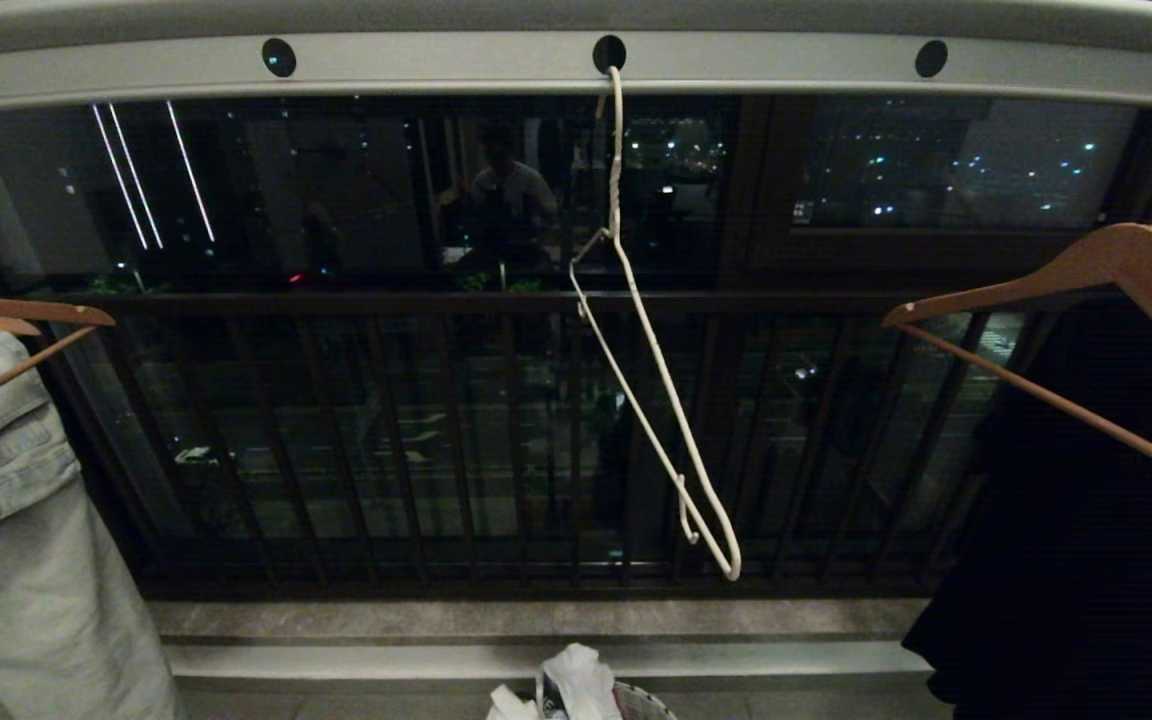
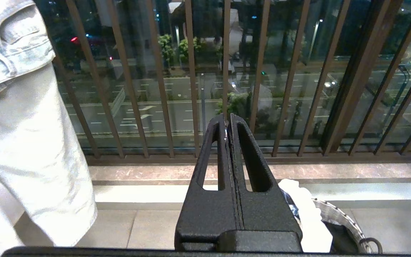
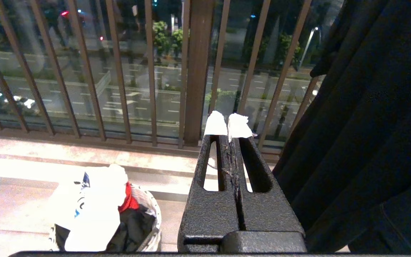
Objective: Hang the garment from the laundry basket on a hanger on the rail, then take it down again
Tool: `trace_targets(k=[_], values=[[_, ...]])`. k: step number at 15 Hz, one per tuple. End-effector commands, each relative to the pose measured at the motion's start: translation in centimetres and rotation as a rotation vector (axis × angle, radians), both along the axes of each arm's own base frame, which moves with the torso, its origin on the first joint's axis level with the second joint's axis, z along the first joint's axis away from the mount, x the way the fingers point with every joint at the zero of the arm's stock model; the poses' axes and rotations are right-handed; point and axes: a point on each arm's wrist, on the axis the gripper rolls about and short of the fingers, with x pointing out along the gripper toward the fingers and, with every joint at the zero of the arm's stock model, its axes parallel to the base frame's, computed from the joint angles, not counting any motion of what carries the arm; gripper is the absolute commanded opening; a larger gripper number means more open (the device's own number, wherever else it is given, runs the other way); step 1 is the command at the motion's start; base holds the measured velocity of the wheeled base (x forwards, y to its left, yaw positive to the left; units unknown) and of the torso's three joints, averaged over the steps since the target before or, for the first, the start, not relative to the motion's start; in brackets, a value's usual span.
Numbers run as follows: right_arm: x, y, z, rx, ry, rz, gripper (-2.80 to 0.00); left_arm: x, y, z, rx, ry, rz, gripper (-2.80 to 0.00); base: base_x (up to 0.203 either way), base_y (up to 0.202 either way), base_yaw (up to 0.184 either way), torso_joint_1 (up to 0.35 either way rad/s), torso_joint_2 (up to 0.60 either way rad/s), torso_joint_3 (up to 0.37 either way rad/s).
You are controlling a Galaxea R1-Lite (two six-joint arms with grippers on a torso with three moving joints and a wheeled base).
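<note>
Balcony at night, tiled floor [image 2: 145, 228] with a pale stone ledge below a dark barred railing [image 1: 436, 430]; street and city lights beyond the glass. A faint reflection of a person shows in the window, too dim to make out.

A grey rail [image 1: 436, 62] with round holes runs across the top of the head view, cut off at both ends. A white wire hanger [image 1: 656, 400] hooks into the middle hole and hangs tilted, empty, its lower end near the ledge.

White shirt [image 3: 95, 207] lies heaped in the round woven basket [image 3: 152, 221] on the floor, sticking up above the rim, a bit of blue print showing; most of it is folded over so the logo is hard to read. A red cloth [image 3: 128, 201] and a dark piece [image 3: 134, 225] sit beside it in the same basket. In the head view only the shirt's top and a bit of basket rim show at the bottom edge.

Pale denim jeans [image 1: 16, 520] hang on a wooden hanger [image 1: 16, 312] at far left. A black garment [image 1: 1086, 520] on another wooden hanger [image 1: 1086, 270] fills the far right, close beside the right gripper.

Left gripper [image 2: 228, 123] fingers pressed together, holding nothing, pointing at the railing, basket just beside it below. Right gripper [image 3: 228, 126] likewise closed and empty, white-taped tips touching. Neither arm shows in the head view.
</note>
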Motion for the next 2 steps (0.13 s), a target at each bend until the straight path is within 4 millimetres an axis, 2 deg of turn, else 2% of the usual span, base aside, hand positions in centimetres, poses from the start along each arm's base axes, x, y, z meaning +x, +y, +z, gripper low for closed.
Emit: trace_targets(k=[1,2], values=[[0.02,0.0,-0.04,0.002,0.003,0.001,-2.8,0.09,0.0,-0.34,0.0,0.011,0.0,-2.8,0.0,0.0,0.0,0.0,0.0,0.0],[0.02,0.0,-0.04,0.002,0.003,0.0,-2.8,0.09,0.0,-0.34,0.0,0.011,0.0,-2.8,0.0,0.0,0.0,0.0,0.0,0.0]])
